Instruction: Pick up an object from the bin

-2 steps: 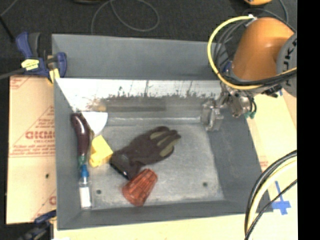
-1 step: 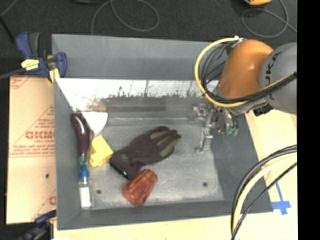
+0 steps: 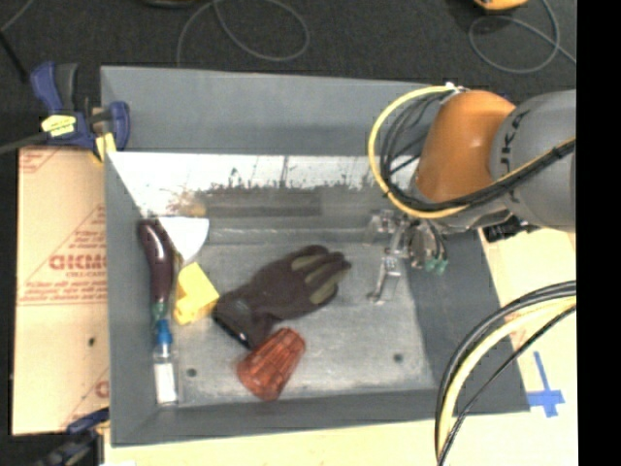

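Note:
My gripper (image 3: 386, 275) hangs low in the right half of the bin, over bare floor. Nothing shows between its tips. Just left of it lies a dark brown glove (image 3: 281, 289), its fingertips pointing toward the gripper and a short gap away. A red ribbed handle-like piece (image 3: 272, 362) lies below the glove near the front wall. A yellow block (image 3: 194, 294) rests at the glove's left.
Along the left wall lie a dark maroon tool handle (image 3: 155, 250) and a small blue-and-clear bottle (image 3: 163, 362). A white fan-shaped piece (image 3: 186, 233) sits by the back left. The arm's orange cover and cables overhang the bin's right rear corner.

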